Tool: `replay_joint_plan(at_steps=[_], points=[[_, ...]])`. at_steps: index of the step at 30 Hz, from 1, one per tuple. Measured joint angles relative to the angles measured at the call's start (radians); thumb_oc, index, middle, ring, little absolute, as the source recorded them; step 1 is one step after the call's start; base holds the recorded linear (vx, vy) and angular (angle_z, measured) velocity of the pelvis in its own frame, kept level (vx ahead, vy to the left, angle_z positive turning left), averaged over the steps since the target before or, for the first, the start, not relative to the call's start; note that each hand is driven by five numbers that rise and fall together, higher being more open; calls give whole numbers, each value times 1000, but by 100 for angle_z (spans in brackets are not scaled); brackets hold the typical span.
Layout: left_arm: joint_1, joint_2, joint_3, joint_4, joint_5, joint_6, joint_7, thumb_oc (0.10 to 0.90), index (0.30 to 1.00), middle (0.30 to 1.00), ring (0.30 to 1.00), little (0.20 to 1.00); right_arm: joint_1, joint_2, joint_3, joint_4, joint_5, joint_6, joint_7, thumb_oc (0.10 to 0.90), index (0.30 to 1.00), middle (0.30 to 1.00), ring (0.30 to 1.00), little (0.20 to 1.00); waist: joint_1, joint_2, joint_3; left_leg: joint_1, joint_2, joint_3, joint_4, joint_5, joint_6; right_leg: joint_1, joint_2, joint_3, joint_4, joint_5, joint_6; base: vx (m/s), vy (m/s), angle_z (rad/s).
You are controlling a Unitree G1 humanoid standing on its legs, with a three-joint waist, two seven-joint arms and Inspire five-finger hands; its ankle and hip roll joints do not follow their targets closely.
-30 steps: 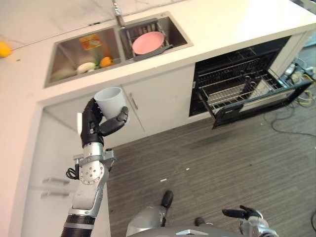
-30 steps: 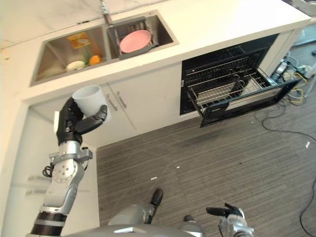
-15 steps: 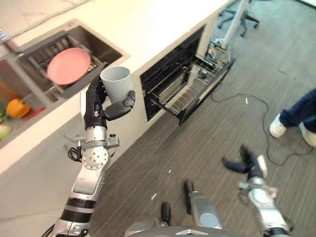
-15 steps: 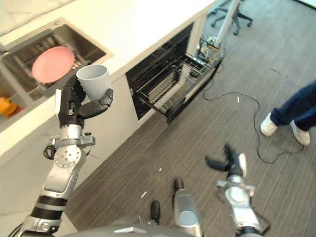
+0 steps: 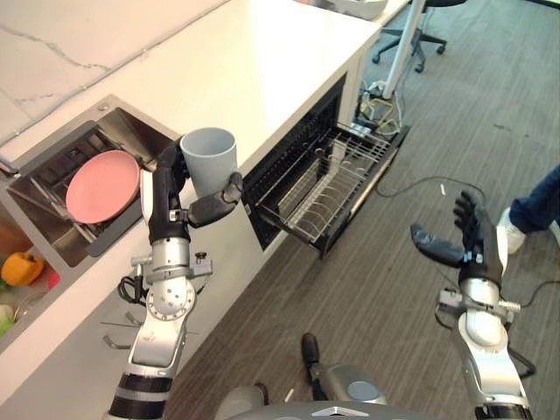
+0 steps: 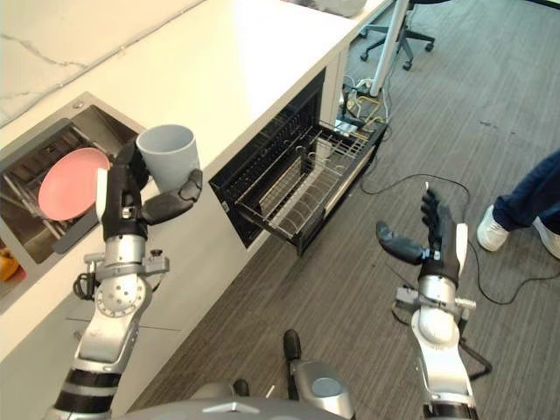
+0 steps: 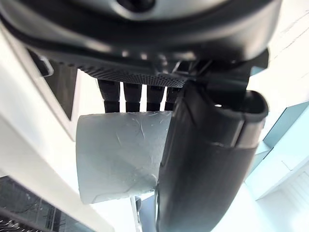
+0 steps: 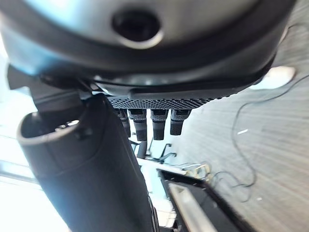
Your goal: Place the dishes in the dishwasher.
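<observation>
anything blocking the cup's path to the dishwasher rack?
Nothing visible. The left hand holds the grey cup upright beside the counter; the pulled-out rack is open from above, with only floor between. The right hand is open, off to the side.

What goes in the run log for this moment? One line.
left hand: shut on grey cup | right hand: open, idle | dishwasher rack: pulled out

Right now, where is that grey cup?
The grey cup is held upright in the left robot hand, raised in front of the white counter, between the sink's pink plate and the open dishwasher rack.
</observation>
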State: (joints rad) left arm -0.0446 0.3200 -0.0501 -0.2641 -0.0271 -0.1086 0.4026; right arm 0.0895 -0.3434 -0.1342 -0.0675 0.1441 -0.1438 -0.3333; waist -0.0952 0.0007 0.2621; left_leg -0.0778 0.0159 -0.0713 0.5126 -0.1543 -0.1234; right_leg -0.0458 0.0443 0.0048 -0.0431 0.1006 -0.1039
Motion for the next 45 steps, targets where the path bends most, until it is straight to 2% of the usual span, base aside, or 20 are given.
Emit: replay_joint_plan(at_steps=[2,3,6,9,11,18,21,24,26,27,28,30,32,33,34,35,36,37,39,45], points=[[-8,5,-11,-3,0,0,9,400,300,300,300,300,-42,3,14,1,15,-3,0,800,900,900,900,900,29,-20,11,-39,-36,-48,48,-14,-1,39,-22,22,-22,1,8,95,-22,-14],[-11,10,-22,-5,1,0,8,400,300,300,300,300,-51,-3,21,0,15,-18,-3,800,900,900,900,900,26,-28,15,-26,-46,-35,-113,-30,10,75,-41,8,-52,6,15,56,-6,26],[-17,10,-24,-18,2,-1,21,400,300,300,300,300,-57,-23,20,3,17,-27,-4,800,900,900,900,900,22,-4,28,-33,-12,16,-301,79,21,125,-31,-24,-54,-21,27,108,31,17],[-18,29,-20,-20,4,-1,25,400,300,300,300,300,-42,-14,14,3,32,-27,-4,800,900,900,900,900,8,1,25,73,16,24,-462,131,15,163,-34,-23,-53,-51,59,111,81,-5],[-20,28,-21,-22,16,-1,24,400,300,300,300,300,-30,-14,2,4,39,-27,-6,800,900,900,900,900,-18,17,18,124,20,24,-547,195,53,174,-38,-29,-53,-64,79,57,98,13],[-20,40,-66,-82,-5,-1,13,400,300,300,300,300,25,-11,3,1,54,-26,9,800,900,900,900,900,-14,9,18,178,-38,10,-603,215,108,193,-99,-5,-46,-50,138,8,95,12],[-21,74,-89,-106,-5,-3,1,400,300,300,300,300,25,-4,20,0,54,-26,28,800,900,900,900,900,-1,-12,18,162,-51,32,-603,210,126,165,-109,62,-49,-39,160,-169,-7,-27],[-38,117,-103,-100,-54,-9,-23,400,300,300,300,300,8,34,67,0,54,-31,36,800,900,900,900,900,-1,-88,17,85,-44,96,-568,210,130,78,-118,152,-40,-32,209,-194,-126,-57],[-88,146,-139,-59,-65,-8,-39,400,300,300,300,300,-3,96,81,6,56,-30,31,800,900,900,900,900,-14,-117,20,30,-13,110,-540,210,134,35,-101,189,-49,3,261,-403,-288,-41],[-97,123,-143,-35,-69,-5,-42,400,300,300,300,300,-34,99,92,25,54,-30,28,800,900,900,900,900,14,-96,31,28,25,146,-521,208,141,13,-103,118,0,-66,230,-335,-230,-98],[-106,95,-142,-17,-84,-5,-38,400,300,300,300,300,-69,98,93,41,54,-28,29,800,900,900,900,900,46,-65,47,28,60,186,-492,204,146,-8,-159,-11,86,-88,224,-146,-117,-119],[-102,68,-142,-14,-96,-11,-34,400,300,300,300,300,-88,90,99,28,54,-28,40,800,900,900,900,900,94,-12,43,40,107,211,-470,189,132,41,-313,-116,93,-61,269,-157,-227,-86],[-93,93,-121,-23,-95,-16,-22,400,300,300,300,300,-100,88,130,26,69,-28,41,800,900,900,900,900,153,-32,37,65,123,264,-471,183,81,83,-397,-216,42,-23,322,-107,-270,-77],[-86,111,-109,-29,-93,-17,-10,400,300,300,300,300,-90,97,149,12,84,-30,54,800,900,900,900,900,176,-70,30,67,126,277,-465,190,58,116,-384,-190,-26,31,348,-77,-226,-67],[-86,111,-109,-29,-93,-17,-10,400,300,300,300,300,-90,97,149,12,84,-30,54,800,900,900,900,900,176,-70,30,67,126,277,-465,190,58,116,-384,-190,-26,31,348,-35,-169,-7],[-64,126,-75,-35,-78,-25,-8,400,300,300,300,300,-79,102,170,-2,112,-34,78,800,900,900,900,900,171,-121,12,60,124,264,-471,201,10,132,-358,-208,-24,45,340,-25,-178,-22],[-17,103,-37,-50,-73,-32,1,400,300,300,300,300,-74,107,177,-12,125,-34,96,800,900,900,900,900,192,-132,6,67,148,292,-476,209,-16,132,-331,-211,-54,-15,314,-50,-231,-27],[18,39,-23,-42,-71,-35,15,400,300,300,300,300,-78,95,171,-14,142,-35,99,800,900,900,900,900,179,-84,5,55,206,277,-479,225,-24,133,-269,-207,-56,-8,295,-59,-188,-21],[54,-14,-94,-9,-71,-31,10,400,300,300,300,300,-37,54,137,-8,185,-32,89,800,900,900,900,900,139,-38,-12,63,244,206,-525,247,-24,136,-200,-204,-56,-22,255,-48,-114,18],[-34,-9,-224,22,-35,-11,-17,400,300,300,300,300,-43,36,76,-15,269,-46,57,800,900,900,900,900,61,14,-19,79,265,181,-604,310,-77,136,-155,-232,-59,-13,228,-60,-45,13]])
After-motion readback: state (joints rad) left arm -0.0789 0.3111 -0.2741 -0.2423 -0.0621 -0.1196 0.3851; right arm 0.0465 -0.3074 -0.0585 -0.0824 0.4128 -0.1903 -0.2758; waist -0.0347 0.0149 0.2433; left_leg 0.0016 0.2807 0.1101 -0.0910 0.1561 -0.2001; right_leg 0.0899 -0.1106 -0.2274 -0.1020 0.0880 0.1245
